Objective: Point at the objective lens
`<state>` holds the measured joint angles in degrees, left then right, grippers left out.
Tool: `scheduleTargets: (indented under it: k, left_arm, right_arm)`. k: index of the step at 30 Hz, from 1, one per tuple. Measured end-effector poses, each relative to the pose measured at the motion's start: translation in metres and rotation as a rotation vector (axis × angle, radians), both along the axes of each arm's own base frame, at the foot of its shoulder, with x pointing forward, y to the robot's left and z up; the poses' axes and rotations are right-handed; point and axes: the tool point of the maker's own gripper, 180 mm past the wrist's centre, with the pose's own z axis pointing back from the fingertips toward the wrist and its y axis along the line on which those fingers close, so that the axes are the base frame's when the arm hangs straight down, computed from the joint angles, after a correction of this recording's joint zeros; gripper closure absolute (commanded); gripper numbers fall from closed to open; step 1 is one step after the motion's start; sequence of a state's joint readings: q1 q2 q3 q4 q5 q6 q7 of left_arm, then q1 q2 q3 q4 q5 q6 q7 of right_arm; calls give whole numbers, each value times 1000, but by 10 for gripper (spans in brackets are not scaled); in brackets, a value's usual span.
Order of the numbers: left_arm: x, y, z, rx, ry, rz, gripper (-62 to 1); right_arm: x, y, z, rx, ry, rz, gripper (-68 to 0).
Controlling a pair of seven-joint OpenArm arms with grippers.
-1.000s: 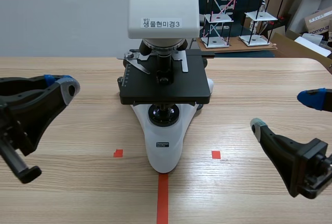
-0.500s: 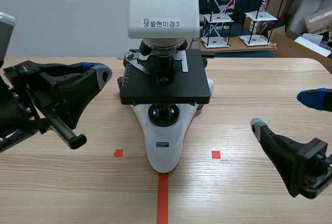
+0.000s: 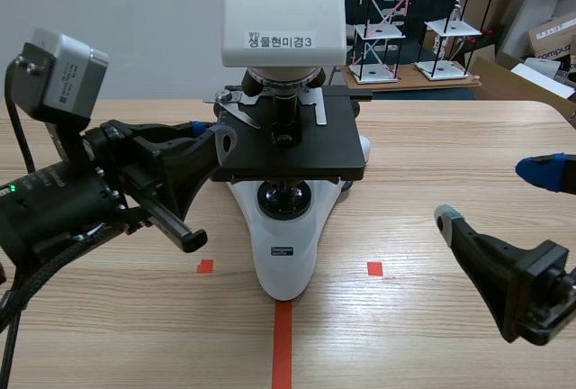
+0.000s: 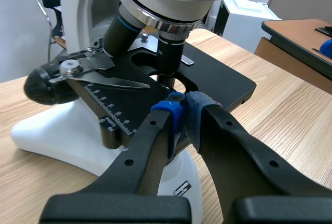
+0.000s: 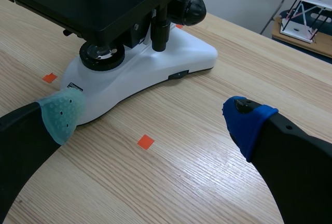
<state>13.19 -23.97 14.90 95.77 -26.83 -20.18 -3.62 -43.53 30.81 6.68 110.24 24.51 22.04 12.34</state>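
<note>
My left tool (image 3: 214, 137) has its two pads pressed together with nothing between them. It sits at the left edge of the flat black metal stage (image 3: 315, 150) of the white and black microscope (image 3: 286, 38). In the left wrist view the tool's closed tips (image 4: 185, 105) lie against the stage's (image 4: 223, 81) near edge. I cannot tell whether they touch it.

The short black objective lens (image 4: 168, 58) hangs straight ahead of those tips and a little above them. It points down at the round opening in the stage. From the scene view the same objective lens (image 3: 286, 110) stands upright under the white head, near the middle of the stage and well in from its edges. Only the strip of stage top lies between my left tips and the lens barrel.

My right tool (image 3: 495, 195) is spread wide and holds nothing. It is low over the pale wooden surface (image 3: 432, 137), well apart from the microscope. In its own view the right tool (image 5: 154, 116) has one pad near the rounded white base (image 5: 155, 63) and the other far out to the side. Wood grain and one orange-red tape square (image 5: 146, 141) lie between the pads.
</note>
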Motion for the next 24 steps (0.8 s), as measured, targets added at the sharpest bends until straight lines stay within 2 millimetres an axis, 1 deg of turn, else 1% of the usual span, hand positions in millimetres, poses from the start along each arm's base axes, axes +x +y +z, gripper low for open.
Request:
scheduleTargets:
  k: [10,12,15,18,24]
  left_arm:
    - [4,-23,11,-26,-41,-43,-15]
    - [7,-24,10,-12,-49,-41,-15]
    - [13,-20,1,1,-34,-23,-15]
    - [15,-18,-6,9,-18,-17,-15]
    - [15,-18,-6,9,-17,-17,-15]
  right_arm:
    - [0,0,0,0,0,0,-578]
    - [0,0,0,0,0,0,-578]
    - [0,0,0,0,0,0,-578]
    - [0,0,0,0,0,0,-578]
    - [0,0,0,0,0,0,-578]
